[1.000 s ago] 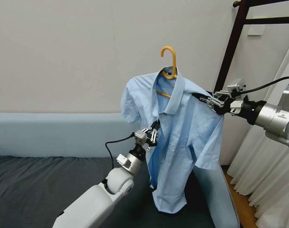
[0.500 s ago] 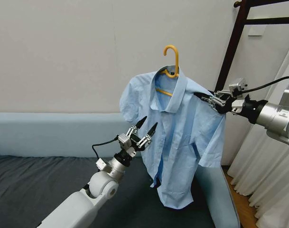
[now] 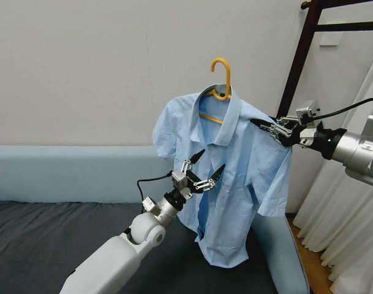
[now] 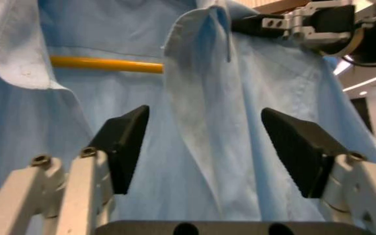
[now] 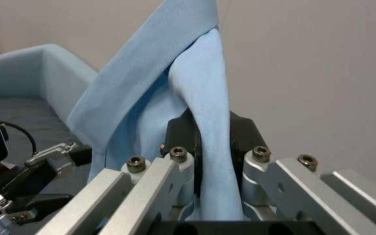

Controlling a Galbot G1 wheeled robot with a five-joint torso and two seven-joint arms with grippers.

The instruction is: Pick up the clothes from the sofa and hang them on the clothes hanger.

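Hanging on an orange-yellow plastic hanger (image 3: 222, 76), the light blue short-sleeved button shirt (image 3: 241, 177) is up in the air in front of the pale wall (image 3: 82, 67), above the far end of the light blue sofa with a dark grey seat (image 3: 70, 174), not lying on it. The hanger hook sticks up out of the collar, and the hanger bar shows inside the open neck.

From the robot's right, the right gripper (image 3: 261, 126) comes in at shoulder height, jaws clamped on the shirt's shoulder just beside the collar. The right wrist view shows a fold of blue cloth squeezed between the black pads (image 5: 180, 142), with fabric rising up out of the grip.

From lower left, the left gripper (image 3: 208, 165) reaches up in front of the shirt's front edge at about chest height. Its fingers are spread wide and hold nothing. In the left wrist view the two black pads (image 4: 126, 142) stand well apart, with the shirt's front edge running between them; cannot tell if cloth touches either pad.

The shirt front hangs partly open, one sleeve on each side, and the hem dangles over the sofa's end corner. The sofa runs along the wall below both arms.

A dark brown wooden rack (image 3: 299, 55) stands at upper right behind the right gripper, near the white curtain (image 3: 351, 233) at the right edge.
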